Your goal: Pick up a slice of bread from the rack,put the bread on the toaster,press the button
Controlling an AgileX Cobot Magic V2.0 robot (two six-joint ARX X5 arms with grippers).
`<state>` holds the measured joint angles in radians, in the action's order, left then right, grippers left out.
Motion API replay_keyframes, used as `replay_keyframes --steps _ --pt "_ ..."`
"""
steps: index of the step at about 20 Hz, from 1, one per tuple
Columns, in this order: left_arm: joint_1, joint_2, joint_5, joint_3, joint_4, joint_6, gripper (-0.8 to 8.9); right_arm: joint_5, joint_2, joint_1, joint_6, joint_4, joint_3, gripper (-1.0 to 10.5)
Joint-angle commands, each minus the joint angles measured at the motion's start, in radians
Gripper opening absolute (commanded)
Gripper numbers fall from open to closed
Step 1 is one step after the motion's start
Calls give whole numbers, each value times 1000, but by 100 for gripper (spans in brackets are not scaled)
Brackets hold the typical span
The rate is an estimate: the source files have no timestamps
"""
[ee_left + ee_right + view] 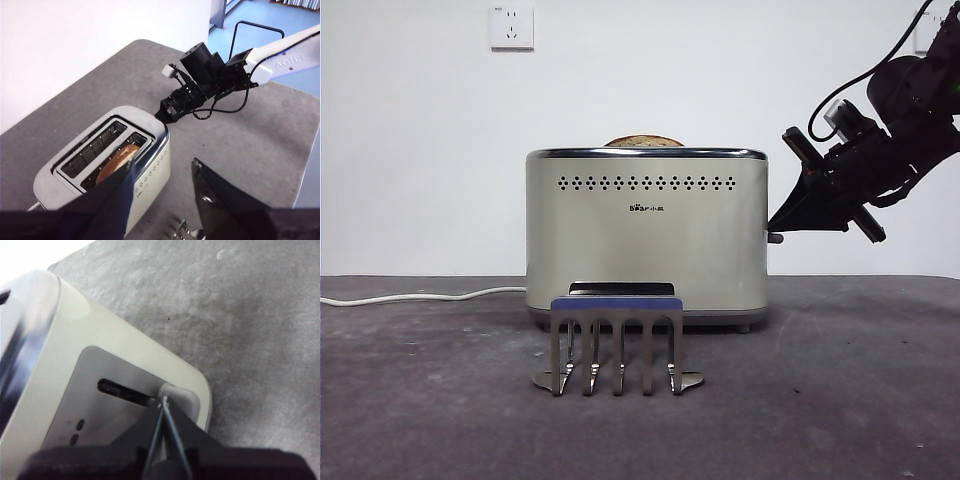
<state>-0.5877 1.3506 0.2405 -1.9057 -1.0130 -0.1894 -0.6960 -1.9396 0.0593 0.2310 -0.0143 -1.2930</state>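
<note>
Now right gripper [164, 402] jaws together, tips on toaster [646, 235] lever; left gripper [162, 187] apart above bread [117, 162]

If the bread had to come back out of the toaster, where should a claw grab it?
Pinch the bread's domed crust across its flat faces, coming straight down from above. Only that top edge shows above the toaster's slot; the rest sits inside, upright between the slot walls.

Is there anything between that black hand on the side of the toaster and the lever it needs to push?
Nothing visible. The right hand, jaws shut, has its tip right at the lever on the end of the toaster. The slice of bread already sits in a slot, and the left hand hangs open above, well clear.
</note>
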Motion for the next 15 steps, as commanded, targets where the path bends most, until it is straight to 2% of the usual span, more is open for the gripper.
replay_keyframes --steps 1,15 --pt "-3 1 4 1 -10 7 193 22 -54 3 -21 -32 14 -12" --pt "-3 1 4 1 -29 7 193 21 -83 3 -27 -48 14 -12"
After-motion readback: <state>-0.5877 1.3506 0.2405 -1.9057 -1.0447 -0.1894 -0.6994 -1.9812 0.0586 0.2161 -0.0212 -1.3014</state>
